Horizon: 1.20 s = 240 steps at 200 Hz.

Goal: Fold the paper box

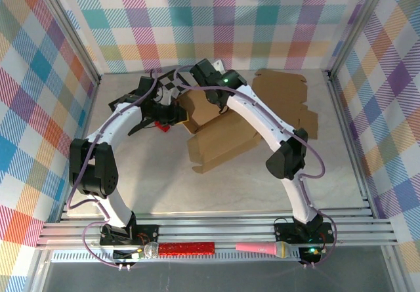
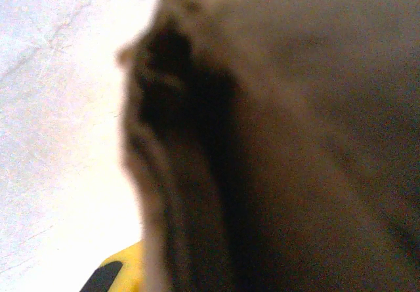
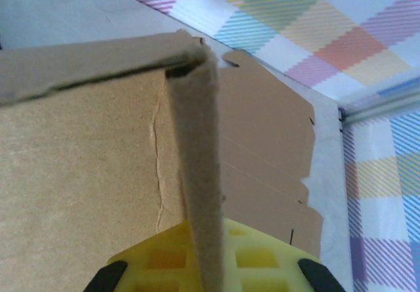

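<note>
The paper box [image 1: 223, 138] is brown cardboard, partly folded, lying mid-table with its flaps raised at the back left. My left gripper [image 1: 172, 113] is at the box's left flap. In the left wrist view blurred cardboard [image 2: 275, 141] presses close to the lens, and one yellow finger [image 2: 123, 273] lies against its edge, so the grip looks shut on it. My right gripper [image 1: 199, 85] reaches over the box's back corner. In the right wrist view its yellow fingers [image 3: 164, 259] clamp an upright flap [image 3: 197, 174] seen edge-on.
A second flat cardboard blank [image 1: 282, 95] lies at the back right, near the wall. A small red object [image 1: 164, 127] sits under the left wrist. Plaid walls and metal rails bound the table. A red tool [image 1: 187, 247] and a pink tool [image 1: 259, 247] rest on the front rail.
</note>
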Available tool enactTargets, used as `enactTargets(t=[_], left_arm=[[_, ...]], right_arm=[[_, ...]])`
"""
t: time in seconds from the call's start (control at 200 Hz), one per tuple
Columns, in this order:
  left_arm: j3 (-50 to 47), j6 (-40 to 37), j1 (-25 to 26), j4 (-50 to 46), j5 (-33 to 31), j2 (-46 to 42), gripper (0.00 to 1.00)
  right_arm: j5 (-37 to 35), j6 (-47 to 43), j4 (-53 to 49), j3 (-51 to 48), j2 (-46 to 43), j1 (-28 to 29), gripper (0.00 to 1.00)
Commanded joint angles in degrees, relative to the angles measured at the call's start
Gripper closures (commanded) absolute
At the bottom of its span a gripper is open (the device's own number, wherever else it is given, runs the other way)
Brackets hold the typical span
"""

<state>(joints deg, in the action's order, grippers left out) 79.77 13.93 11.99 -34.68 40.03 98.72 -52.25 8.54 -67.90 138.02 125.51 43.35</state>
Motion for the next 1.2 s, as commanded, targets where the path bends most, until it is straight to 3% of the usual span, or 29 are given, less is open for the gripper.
enactTargets(t=[0.0, 0.295, 0.465, 0.725, 0.8, 1.195], left_arm=[[1.1, 2.6, 0.6, -2.0, -2.7, 0.1, 1.00], [-2.5, 5.7, 4.6, -4.2, -14.7, 0.9, 1.00], [-7.5, 7.8, 7.2, -2.5, -21.4, 1.0, 1.00], [-15.6, 10.8, 8.8, 2.9, -29.2, 2.1, 1.00], [-17.1, 11.7, 9.6, 4.9, -30.7, 2.2, 0.95], [-16.3, 12.3, 14.5, 4.0, -45.2, 3.6, 0.89]], right_arm=[[-6.7, 10.8, -9.5, 0.7, 1.3, 0.1, 1.00], [-3.9, 24.1, -11.3, -10.2, 1.0, 2.6, 1.00], [0.7, 24.9, -1.9, -22.8, -3.4, 2.9, 1.00], [4.9, 30.3, 2.4, -35.2, -5.0, 3.0, 1.00], [5.7, 31.2, 4.2, -38.2, -5.9, 3.1, 1.00], [6.8, 31.1, 5.7, -40.9, -6.0, 3.6, 1.00]])
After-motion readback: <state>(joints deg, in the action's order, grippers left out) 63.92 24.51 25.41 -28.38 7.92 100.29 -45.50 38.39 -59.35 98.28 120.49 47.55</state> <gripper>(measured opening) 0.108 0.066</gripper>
